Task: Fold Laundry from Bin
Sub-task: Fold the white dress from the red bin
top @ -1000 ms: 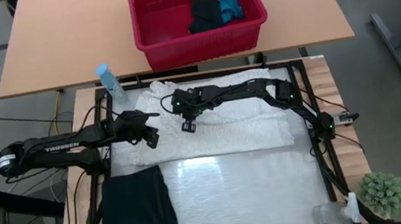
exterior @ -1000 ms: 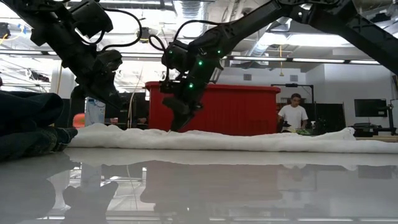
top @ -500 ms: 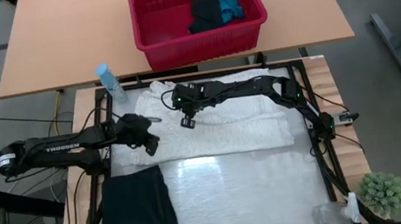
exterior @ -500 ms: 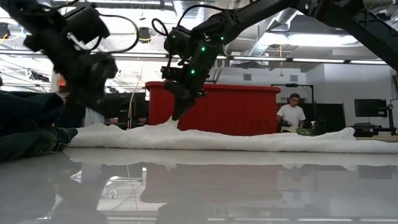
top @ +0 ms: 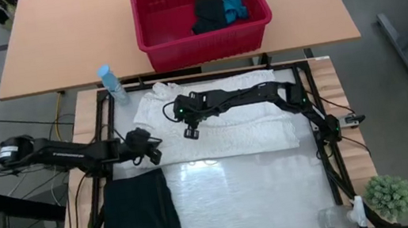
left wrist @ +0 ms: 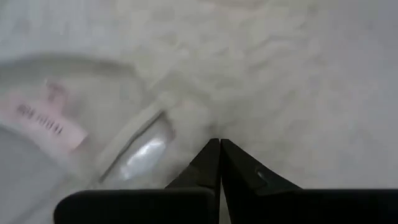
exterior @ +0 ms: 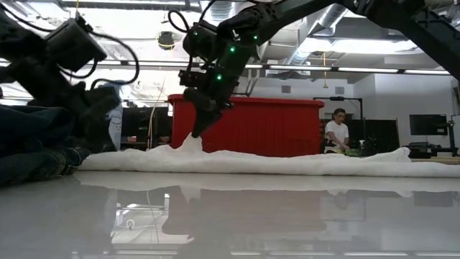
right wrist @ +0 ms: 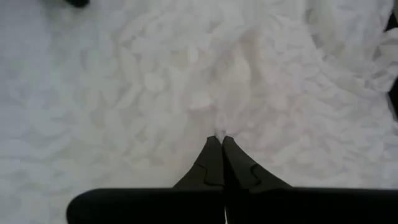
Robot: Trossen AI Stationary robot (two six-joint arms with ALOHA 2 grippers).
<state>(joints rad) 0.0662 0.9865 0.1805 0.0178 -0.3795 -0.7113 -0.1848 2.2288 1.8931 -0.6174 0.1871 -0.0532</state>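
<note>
From the high view I have the white crinkled garment spread flat across the far half of the bench, with a black garment already folded at the near left corner. The bin sits on the separate wooden table beyond, with a black item and the small blue one inside. My left end effector is low at the white garment's left edge; my right end effector sits over its upper left part.

In the low view, the right end effector points down with a small peak of white cloth drawn up to its tip, so I judge it has the fabric pinched. The left end effector is down near the cloth's edge beside the dark pile.

The left wrist view shows its fingers pressed together at a seam near a pink label; whether cloth is caught between them, I cannot tell.

The right wrist view shows the fingers closed tight on a gathered ridge of the crinkled fabric.

My worry: only a thin pinch is held, and this weave looks slippery, so a quick lift could let it slide free. If the left side has no real hold, the fold will drag unevenly and skew.
</note>
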